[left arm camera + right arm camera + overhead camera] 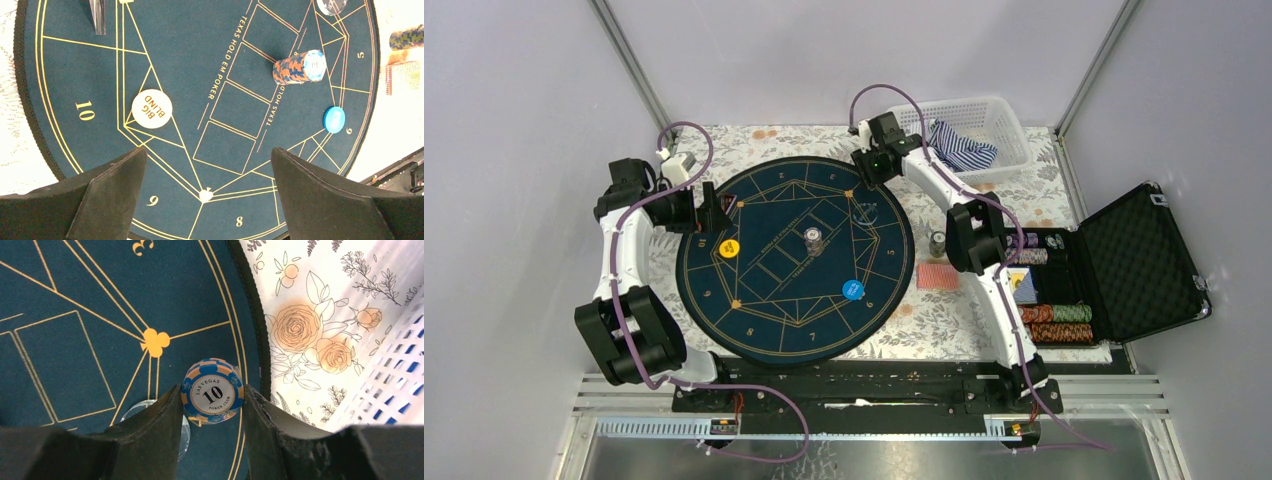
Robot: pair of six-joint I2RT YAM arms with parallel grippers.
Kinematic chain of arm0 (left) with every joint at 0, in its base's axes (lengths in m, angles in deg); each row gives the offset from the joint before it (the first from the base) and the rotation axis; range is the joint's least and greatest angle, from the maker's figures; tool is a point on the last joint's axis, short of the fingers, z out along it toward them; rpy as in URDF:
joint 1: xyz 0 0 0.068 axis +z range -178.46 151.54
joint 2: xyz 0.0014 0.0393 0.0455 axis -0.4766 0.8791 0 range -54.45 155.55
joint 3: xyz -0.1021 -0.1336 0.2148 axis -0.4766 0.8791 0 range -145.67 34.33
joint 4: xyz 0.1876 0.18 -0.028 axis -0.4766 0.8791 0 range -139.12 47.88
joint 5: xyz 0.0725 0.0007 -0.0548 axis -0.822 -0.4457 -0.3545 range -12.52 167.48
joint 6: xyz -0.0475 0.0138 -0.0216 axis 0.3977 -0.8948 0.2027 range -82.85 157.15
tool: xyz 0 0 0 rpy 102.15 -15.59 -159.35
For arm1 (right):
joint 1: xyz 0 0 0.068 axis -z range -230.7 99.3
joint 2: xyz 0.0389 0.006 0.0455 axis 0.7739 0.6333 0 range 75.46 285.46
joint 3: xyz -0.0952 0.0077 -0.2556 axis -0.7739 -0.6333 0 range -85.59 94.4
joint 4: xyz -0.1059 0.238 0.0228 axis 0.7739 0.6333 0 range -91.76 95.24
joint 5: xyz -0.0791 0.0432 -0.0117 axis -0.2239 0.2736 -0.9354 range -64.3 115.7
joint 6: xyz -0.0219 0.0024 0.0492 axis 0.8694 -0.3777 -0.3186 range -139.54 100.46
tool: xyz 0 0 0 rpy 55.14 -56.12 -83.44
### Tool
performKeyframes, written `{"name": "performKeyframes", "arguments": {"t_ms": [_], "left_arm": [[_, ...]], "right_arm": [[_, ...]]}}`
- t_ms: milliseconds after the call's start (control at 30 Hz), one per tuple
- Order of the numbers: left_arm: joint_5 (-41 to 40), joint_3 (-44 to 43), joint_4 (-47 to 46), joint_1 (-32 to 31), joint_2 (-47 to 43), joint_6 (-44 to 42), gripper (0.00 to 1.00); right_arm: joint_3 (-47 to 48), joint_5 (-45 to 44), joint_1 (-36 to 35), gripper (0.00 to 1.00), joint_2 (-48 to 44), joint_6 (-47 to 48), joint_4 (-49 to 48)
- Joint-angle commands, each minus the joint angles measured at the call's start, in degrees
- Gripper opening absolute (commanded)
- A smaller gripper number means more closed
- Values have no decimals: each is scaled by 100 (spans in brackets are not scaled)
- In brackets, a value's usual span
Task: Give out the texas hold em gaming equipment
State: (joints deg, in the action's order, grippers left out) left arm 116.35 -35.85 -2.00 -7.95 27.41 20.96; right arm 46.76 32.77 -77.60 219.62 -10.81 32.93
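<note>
The round navy mat (764,320) lies mid-table. My right gripper (212,390) is shut on a short stack of blue-and-orange "10" chips (213,399) at the mat's far right rim (250,315); in the top view that gripper (875,168) hides the stack. A clear disc (131,411) lies beside its left finger. My left gripper (207,152) is open and empty over the mat's left part, also in the top view (713,210). On the mat are a centre chip stack (812,240) (300,66), a yellow "BIG BLIND" disc (729,247) (151,108) and a blue disc (853,290) (334,119).
Red-backed cards (937,276) and a small chip stack (937,243) lie right of the mat. An open black case (1124,265) holds more chip rows (1059,322). A white basket (1014,150) with striped cloth stands at the back right.
</note>
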Motion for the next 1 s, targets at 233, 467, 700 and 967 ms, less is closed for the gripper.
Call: {"name": "performKeyframes", "arguments": {"t_ms": [233, 467, 700, 967], "left_arm": [[144, -182, -49, 36, 64, -25, 99], [113, -164, -44, 36, 92, -28, 99], [213, -113, -44, 32, 59, -44, 99], [340, -5, -44, 9, -30, -37, 99]], "right_arm": [[300, 26, -42, 43, 280, 57, -469], [317, -11, -81, 60, 338, 136, -478], [268, 172, -179, 88, -273, 167, -118], [-401, 846, -416, 100, -1464, 355, 415]]}}
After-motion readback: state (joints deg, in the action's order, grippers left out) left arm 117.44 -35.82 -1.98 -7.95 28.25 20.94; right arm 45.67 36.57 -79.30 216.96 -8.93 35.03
